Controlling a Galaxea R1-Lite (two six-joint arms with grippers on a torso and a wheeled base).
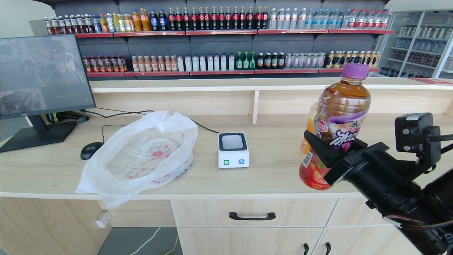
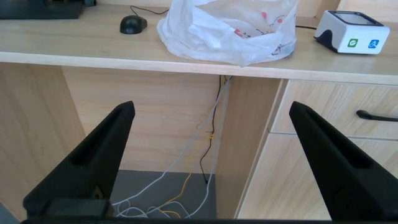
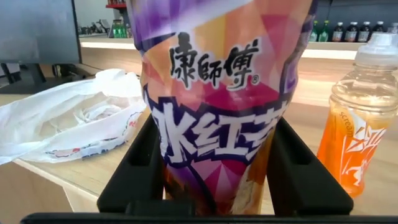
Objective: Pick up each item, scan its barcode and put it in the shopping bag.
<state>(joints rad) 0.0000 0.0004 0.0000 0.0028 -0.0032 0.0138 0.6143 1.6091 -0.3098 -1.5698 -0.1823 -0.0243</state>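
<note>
Purple-capped bottle point(image 1: 336, 124) hangs slightly tilted above the right end of the counter point(image 1: 276, 170), pinched around its lower body by the right claw point(image 1: 329, 150), well to the right of the scanner point(image 1: 233, 148). The left claw point(image 2: 211, 109) is spread wide, low in front of the cabinet.

The grip sits low on a tall, full bottle, so turning it toward the scanner could let it twist or slip. A swing could also knock the orange bottle point(image 3: 357, 124) standing just behind it.

The shopping bag point(image 1: 106, 177) lies slumped left of the scanner and looks empty, though its folds may hide something. Its limp mouth could snag the bottle.
</note>
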